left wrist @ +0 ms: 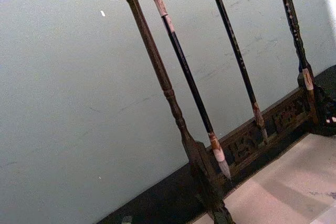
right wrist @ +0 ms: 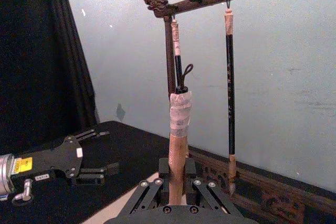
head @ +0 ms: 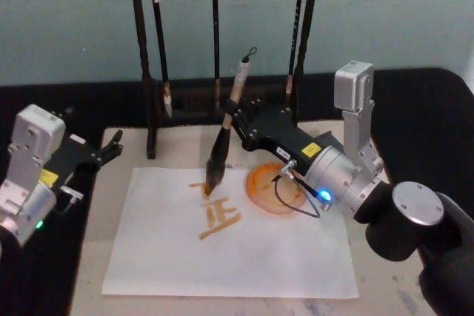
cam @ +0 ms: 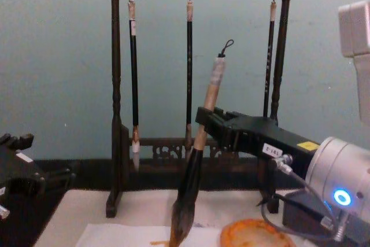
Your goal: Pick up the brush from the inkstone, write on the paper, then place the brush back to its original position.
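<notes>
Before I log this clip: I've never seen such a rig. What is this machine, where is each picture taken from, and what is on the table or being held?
It is a robot with two arms, each ending in a claw. One picture looks down from its head, one looks forward from its chest, and one comes from each wrist. The right claw is shut on the large brush, whose tuft points down at the white paper, right by some orange strokes. The left claw is parked open at the table's left side, holding nothing. The paper lies on a cream mat, and a round orange-stained inkstone sits at the paper's far right part. Behind stands a dark wooden rack with three slim brushes hanging from it.
</notes>
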Available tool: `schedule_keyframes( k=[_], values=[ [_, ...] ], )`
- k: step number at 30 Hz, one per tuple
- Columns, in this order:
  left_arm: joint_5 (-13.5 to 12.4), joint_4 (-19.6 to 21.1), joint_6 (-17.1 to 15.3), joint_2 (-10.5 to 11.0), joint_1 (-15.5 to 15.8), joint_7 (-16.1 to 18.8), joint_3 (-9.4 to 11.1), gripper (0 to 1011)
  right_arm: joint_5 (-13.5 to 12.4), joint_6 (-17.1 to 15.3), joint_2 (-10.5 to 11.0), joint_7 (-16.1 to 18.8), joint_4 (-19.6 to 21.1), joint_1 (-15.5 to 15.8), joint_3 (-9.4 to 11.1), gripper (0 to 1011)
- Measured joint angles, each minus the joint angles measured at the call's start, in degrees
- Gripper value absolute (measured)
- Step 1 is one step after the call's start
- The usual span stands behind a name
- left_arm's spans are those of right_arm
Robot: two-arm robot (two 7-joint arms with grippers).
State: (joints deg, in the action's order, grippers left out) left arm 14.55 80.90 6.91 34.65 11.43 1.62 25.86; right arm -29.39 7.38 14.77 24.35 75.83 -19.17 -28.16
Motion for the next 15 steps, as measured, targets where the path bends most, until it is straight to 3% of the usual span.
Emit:
schedule_keyframes(
  k=[15],
  values=[
    [0.0, 0.0, 0.0, 0.0, 0.0, 0.0, 0.0, 1010, 1.6, -0.3, -1.6, 0.8, -0.9, 0.1, 1.5, 168]
  ],
)
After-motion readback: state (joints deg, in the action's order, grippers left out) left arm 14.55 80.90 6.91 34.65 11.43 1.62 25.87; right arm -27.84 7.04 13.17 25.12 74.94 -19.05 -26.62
